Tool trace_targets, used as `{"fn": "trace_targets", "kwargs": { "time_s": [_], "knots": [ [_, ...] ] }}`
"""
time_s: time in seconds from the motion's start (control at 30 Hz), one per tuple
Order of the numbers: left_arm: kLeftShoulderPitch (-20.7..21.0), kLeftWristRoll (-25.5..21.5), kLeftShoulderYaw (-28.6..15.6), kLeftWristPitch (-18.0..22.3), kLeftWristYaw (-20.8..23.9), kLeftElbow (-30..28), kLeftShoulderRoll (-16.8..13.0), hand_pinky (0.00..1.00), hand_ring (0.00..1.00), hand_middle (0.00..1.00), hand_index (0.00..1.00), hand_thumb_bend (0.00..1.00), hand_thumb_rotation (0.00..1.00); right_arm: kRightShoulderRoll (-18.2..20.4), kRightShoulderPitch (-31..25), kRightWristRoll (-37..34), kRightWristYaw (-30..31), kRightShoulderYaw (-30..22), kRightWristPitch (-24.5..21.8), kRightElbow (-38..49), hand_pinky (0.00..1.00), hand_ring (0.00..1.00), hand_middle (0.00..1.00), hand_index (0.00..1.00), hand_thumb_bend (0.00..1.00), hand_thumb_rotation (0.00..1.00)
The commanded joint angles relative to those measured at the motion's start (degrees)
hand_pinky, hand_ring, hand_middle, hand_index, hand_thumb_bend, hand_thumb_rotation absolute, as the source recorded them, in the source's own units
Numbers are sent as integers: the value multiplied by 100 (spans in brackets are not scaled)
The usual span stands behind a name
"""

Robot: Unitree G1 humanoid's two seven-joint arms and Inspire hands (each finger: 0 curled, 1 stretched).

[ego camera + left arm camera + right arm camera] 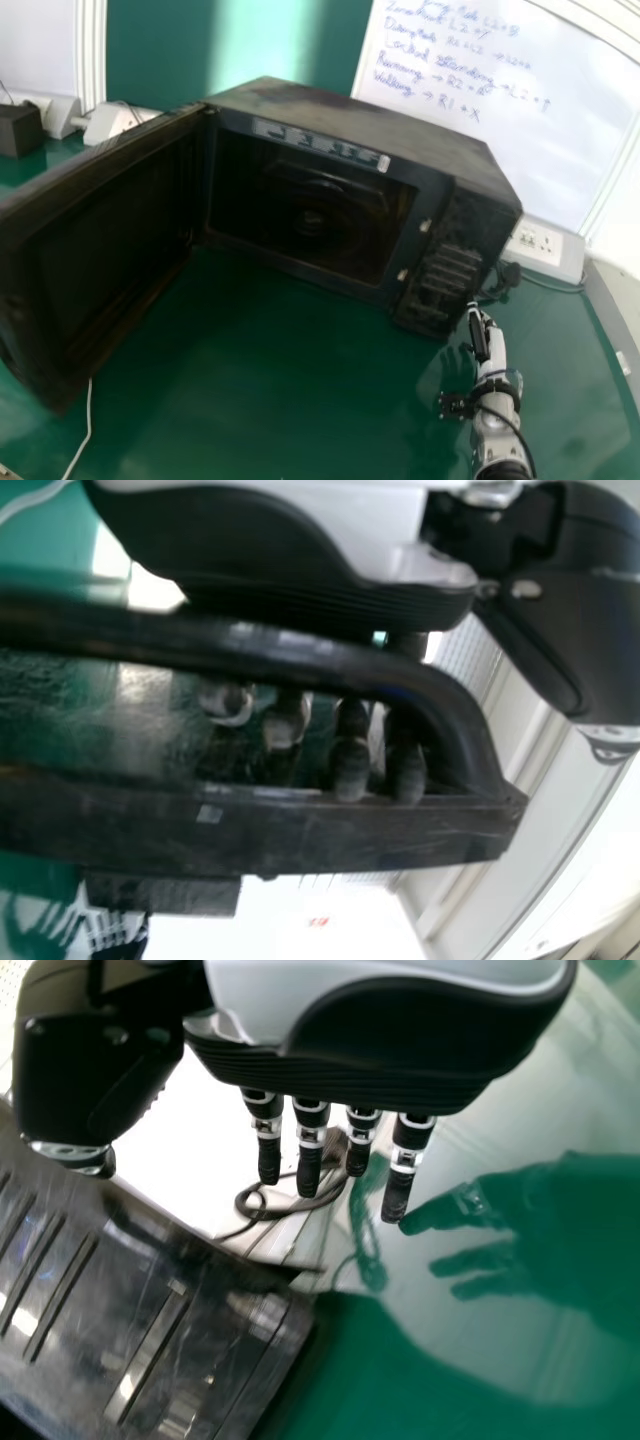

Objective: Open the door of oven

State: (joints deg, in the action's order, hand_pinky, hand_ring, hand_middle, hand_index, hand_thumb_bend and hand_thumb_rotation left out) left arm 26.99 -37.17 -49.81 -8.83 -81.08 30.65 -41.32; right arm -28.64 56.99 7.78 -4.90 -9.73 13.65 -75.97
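Observation:
The black oven (340,125) stands on the table in the head view, its cavity exposed and its door (95,225) swung wide out to the left. Beside the oven's right front corner is my right hand (490,345), with nothing held. In the right wrist view my right hand (400,1160) has straight fingers near the oven's side (150,1310). My left hand (300,565) is at the door's edge in the left wrist view. Its fingers are hooked behind the door handle (330,660), and the thumb stands apart from the handle.
The green table (270,370) extends in front of the oven. Behind stands a whiteboard (500,110). A socket box (545,245) and black cable (500,280) lie to the oven's right. At the left front is a white cable (88,430), with another socket box (110,122) at the back left.

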Motion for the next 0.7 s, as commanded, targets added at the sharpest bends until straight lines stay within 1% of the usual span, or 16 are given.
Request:
{"fn": "trace_targets", "kwargs": {
  "time_s": [0.0,0.13,0.17,0.23,0.27,0.3,0.33,0.37,0.4,0.43,0.47,0.53,0.57,0.6,0.63,0.67],
  "knots": [
    [1040,-952,-441,46,-68,288,-715,6,12,40,48,52,0,-15,-43,-77,92,-88,-78,-102,79,90,94,95,80,100],
    [1382,-919,-512,279,-416,1104,-1007,5,11,46,47,52,0,-26,-61,-61,106,-88,-45,-105,80,90,94,96,79,100],
    [1438,-914,-555,284,-377,1296,-1049,5,11,42,48,52,0,-23,-53,-74,115,-103,-80,-107,80,90,93,95,81,100],
    [1523,-903,-658,280,-234,1706,-1166,4,10,46,47,52,0,-28,-44,-40,100,-74,-115,-108,79,90,94,96,83,100],
    [1536,-860,-741,473,-87,1936,-1234,4,11,43,47,52,0,-26,-50,-59,117,-93,-92,-106,79,90,94,96,82,100],
    [1559,-793,-795,708,-42,2251,-1369,4,11,42,47,52,0,-26,-54,-61,117,-97,-79,-107,80,91,94,97,81,100],
    [1601,-786,-873,902,124,2470,-1425,3,10,42,47,52,0,-24,-50,-78,123,-116,-83,-109,79,91,94,96,80,100],
    [1647,-801,-938,1023,306,2636,-1459,3,11,42,48,52,0,-19,-44,-77,110,-115,-72,-105,80,91,94,96,79,100],
    [1677,-840,-979,1013,450,2704,-1467,5,13,43,48,52,0,-23,-34,-65,99,-107,-113,-108,79,90,94,96,76,100],
    [1700,-848,-1010,1122,569,2725,-1444,12,22,46,48,52,0,-26,-29,-49,83,-95,-131,-108,79,90,93,96,76,100],
    [1705,-809,-1033,1371,764,2677,-1382,23,38,48,49,52,0,-34,-29,-20,71,-71,-134,-107,79,89,93,95,74,100],
    [1747,-790,-1098,1715,1202,2651,-1276,35,55,62,50,52,6,-44,-36,-5,68,-61,-124,-105,77,89,93,95,78,100],
    [1776,-782,-1119,1870,1441,2642,-1222,41,62,68,61,63,19,-46,-38,-15,84,-70,-133,-106,77,89,94,96,78,100],
    [1806,-777,-1128,1987,1681,2596,-1154,47,69,75,69,74,30,-51,-44,-11,94,-65,-127,-106,78,89,94,97,79,100],
    [1841,-771,-1127,2110,1921,2514,-1067,50,72,78,73,79,35,-55,-48,-12,108,-65,-123,-105,78,89,94,97,79,100],
    [1867,-734,-1111,2278,2231,2394,-958,53,75,81,76,82,40,-53,-48,-27,119,-78,-134,-105,78,90,95,98,79,100]
  ]
}}
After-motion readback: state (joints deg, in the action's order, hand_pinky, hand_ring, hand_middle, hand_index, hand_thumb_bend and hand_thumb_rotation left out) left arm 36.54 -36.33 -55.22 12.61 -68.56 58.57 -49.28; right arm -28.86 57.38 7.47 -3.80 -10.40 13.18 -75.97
